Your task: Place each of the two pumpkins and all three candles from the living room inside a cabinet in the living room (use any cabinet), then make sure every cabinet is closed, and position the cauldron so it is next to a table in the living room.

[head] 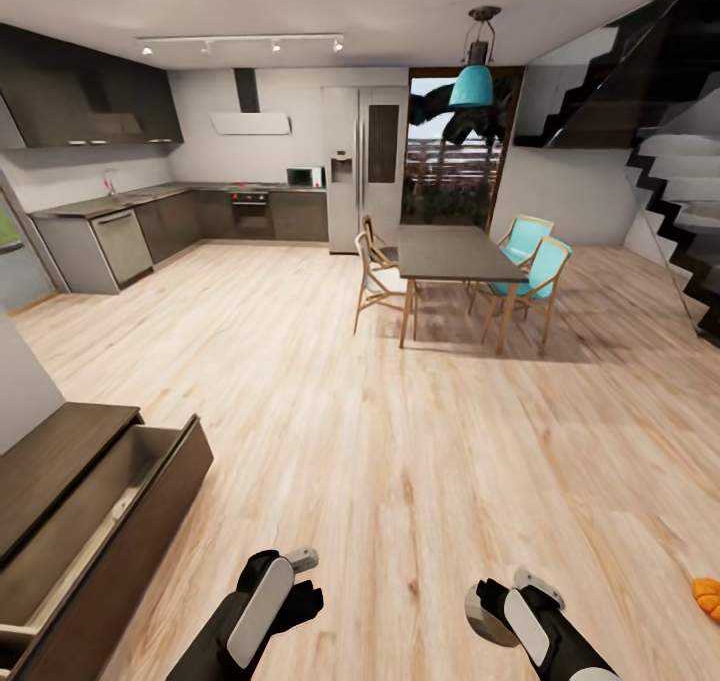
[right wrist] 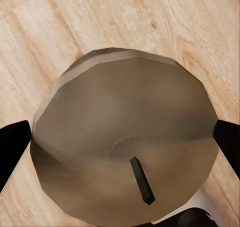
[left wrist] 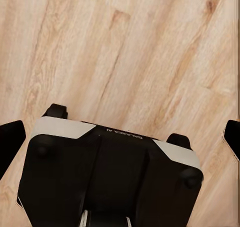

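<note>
Right gripper [head: 492,611] pinches a stubby grey-beige candle [right wrist: 122,142] — faceted round top, short dark wick, black fingers [right wrist: 12,149] pressed to either side of it. Left gripper [head: 305,586] hangs low over the pale wood-plank floor [head: 400,441], jaws spread, nothing between them; small lettering on its body, too blurred to read. Dark-brown cabinet [head: 120,551] stands at the robot's left, one drawer pulled out — pale inside. Orange ribbed pumpkin [head: 708,598] lies on the floor at far right.

Home: kitchen [head: 130,221], dining table [head: 455,251], staircase [head: 680,211].
</note>
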`<state>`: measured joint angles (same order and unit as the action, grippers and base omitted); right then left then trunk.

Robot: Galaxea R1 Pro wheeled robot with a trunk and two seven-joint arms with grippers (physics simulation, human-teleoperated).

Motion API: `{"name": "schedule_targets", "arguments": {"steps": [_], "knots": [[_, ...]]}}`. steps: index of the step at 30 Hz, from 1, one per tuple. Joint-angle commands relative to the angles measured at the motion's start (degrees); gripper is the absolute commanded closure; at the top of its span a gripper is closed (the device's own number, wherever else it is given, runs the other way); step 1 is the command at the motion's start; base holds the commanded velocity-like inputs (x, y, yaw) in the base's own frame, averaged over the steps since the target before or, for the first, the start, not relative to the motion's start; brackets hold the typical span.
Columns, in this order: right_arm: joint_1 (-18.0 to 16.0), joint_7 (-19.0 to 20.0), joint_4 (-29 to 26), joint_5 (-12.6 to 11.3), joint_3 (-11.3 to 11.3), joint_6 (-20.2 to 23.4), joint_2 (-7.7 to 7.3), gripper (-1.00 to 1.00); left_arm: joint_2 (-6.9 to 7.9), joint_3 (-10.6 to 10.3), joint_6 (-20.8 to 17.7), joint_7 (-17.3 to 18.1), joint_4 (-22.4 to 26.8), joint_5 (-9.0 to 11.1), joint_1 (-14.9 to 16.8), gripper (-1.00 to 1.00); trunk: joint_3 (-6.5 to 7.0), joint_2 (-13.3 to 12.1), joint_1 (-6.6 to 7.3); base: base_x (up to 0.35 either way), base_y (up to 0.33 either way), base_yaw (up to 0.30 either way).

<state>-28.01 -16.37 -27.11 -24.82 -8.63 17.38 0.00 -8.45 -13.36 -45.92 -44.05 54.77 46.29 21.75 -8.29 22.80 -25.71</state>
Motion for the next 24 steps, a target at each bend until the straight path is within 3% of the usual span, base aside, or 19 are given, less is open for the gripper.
{"name": "schedule_targets", "arguments": {"steps": [1, 24], "knots": [[0.0, -0.3, -0.1, -0.6, 0.0, 0.2, 0.00, 1.00, 0.01, -0.1, 0.0, -0.6, 0.1, 0.6, 0.0, -1.00, -0.12, 0.1, -0.07, 0.350, -0.145, 0.000], [0.0, -0.3, -0.1, -0.6, 0.0, 0.2, 0.00, 1.00, 0.01, -0.1, 0.0, -0.6, 0.1, 0.6, 0.0, -1.00, -0.12, 0.1, -0.07, 0.350, -0.147, 0.000]]}}
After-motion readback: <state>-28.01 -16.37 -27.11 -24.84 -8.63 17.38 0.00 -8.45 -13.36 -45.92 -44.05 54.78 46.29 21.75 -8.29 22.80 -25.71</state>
